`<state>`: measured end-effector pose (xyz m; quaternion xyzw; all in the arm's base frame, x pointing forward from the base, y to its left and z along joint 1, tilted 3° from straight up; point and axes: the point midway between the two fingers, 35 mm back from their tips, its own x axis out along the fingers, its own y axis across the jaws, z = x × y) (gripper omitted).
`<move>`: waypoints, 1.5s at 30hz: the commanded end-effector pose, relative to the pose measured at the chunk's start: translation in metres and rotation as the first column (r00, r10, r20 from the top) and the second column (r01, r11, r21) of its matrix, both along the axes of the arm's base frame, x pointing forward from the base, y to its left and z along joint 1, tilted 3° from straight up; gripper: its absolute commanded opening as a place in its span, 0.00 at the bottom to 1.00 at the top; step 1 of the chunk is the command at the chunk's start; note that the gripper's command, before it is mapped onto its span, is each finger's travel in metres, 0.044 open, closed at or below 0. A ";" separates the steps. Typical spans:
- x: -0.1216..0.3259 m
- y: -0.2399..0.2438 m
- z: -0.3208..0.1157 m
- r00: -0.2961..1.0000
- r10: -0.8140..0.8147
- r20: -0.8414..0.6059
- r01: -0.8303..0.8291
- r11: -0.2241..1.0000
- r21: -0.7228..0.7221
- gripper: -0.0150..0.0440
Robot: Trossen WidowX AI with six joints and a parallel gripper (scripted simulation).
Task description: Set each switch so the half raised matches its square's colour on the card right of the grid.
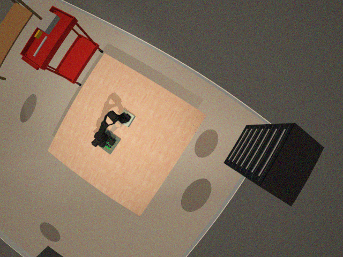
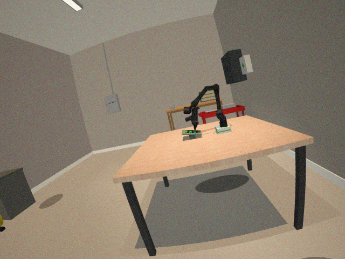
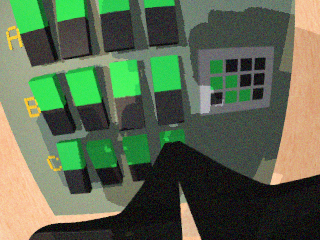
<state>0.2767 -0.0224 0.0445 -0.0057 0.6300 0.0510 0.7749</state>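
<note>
The grey-green switch panel (image 3: 174, 60) lies flat on the desk (image 2: 222, 151), near the middle and well apart from all four edges, so there is wide bare wood around it. Its rocker switches (image 3: 127, 87) are blocky, each with a bright green half and a dark grey half, in rows marked A, B and C in yellow. The small card (image 3: 236, 80), a pale square frame with green and dark squares, sits just beside the grid. The gripper (image 3: 172, 154) stands over the near row at the fourth switch, its dark matte fingers pressed fully together with nothing between them.
</note>
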 end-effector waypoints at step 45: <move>0.002 0.000 -0.006 1.000 -0.006 0.001 0.006 1.000 -0.003 0.25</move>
